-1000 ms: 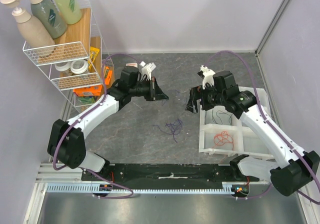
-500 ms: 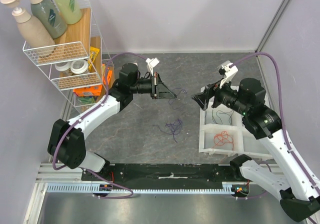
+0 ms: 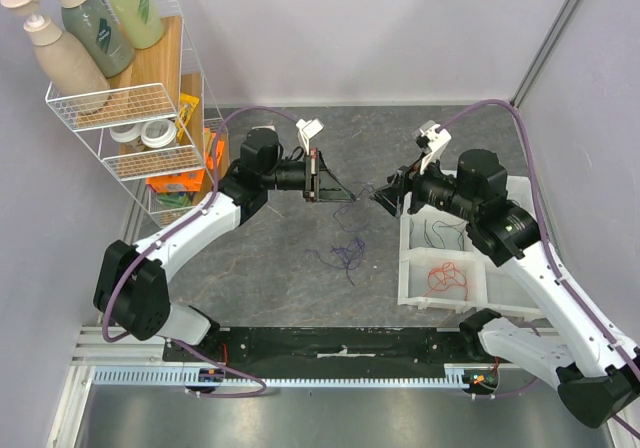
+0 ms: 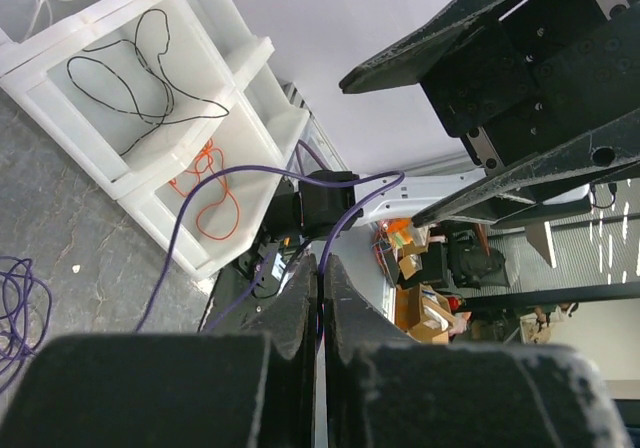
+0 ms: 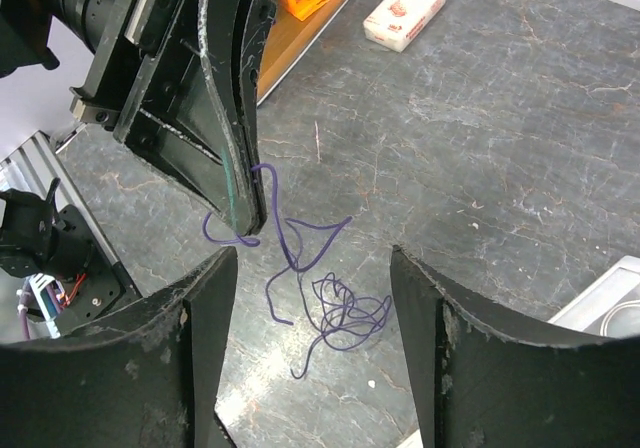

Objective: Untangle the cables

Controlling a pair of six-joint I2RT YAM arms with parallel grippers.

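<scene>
Rolled the black left hand (image 3: 338, 194) over and shifted it rightward, carrying along the pinched thin purple thread-like cable (image 5: 290, 240). Swung the black right hand (image 3: 386, 199) nearer, narrowing its fingers.

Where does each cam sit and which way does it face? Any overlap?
Top external: above and behind the arms, looking down at the table; left gripper and right gripper show.
Left wrist: on the left wrist, looking past its shut fingers at the right gripper and tray.
Right wrist: on the right wrist, looking down between its open fingers at the left gripper pinching a purple cable.
Shared: all three see the purple cable; top and left wrist share the tray.
</scene>
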